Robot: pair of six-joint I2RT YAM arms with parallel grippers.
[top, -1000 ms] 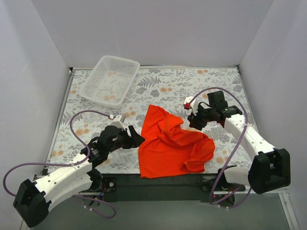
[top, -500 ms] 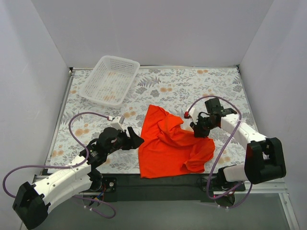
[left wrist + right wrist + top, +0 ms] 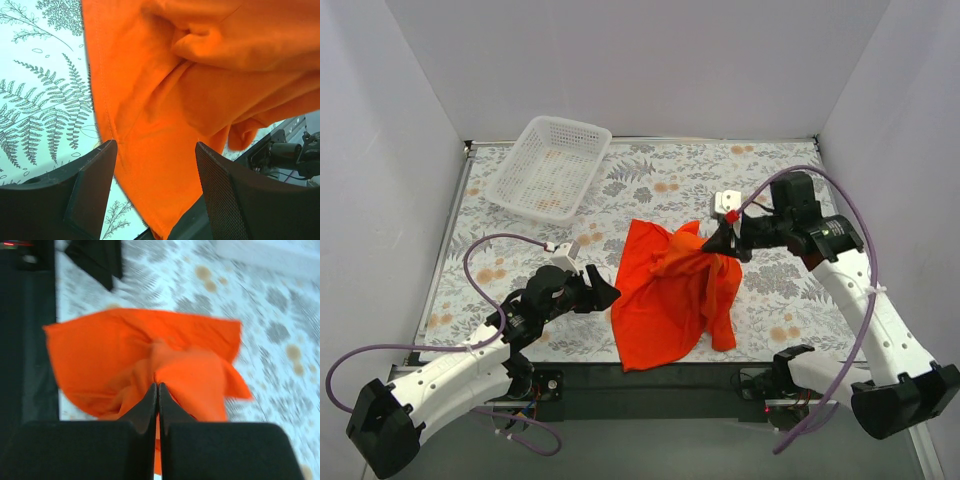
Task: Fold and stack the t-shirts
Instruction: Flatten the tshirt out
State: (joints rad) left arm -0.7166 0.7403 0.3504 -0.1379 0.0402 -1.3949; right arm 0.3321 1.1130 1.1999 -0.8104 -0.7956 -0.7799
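A bright orange-red t-shirt (image 3: pixel 670 295) lies crumpled near the table's front edge, its right part pulled up into a peak. My right gripper (image 3: pixel 719 244) is shut on that peak of fabric; in the right wrist view the jaws (image 3: pixel 158 386) meet with the t-shirt (image 3: pixel 125 350) bunched at their tips. My left gripper (image 3: pixel 605 292) stands open just left of the shirt's left hem. Seen from the left wrist, its two fingers (image 3: pixel 92 175) frame the orange cloth (image 3: pixel 170 105) without touching it.
A white mesh basket (image 3: pixel 549 167) sits at the back left on the floral tablecloth (image 3: pixel 660 180). White walls close the table on three sides. The black front edge (image 3: pixel 650 380) runs just below the shirt.
My right gripper closed on the shirt's right part and lifted it up and leftward, bunching the cloth into a narrower heap. The left arm held still.
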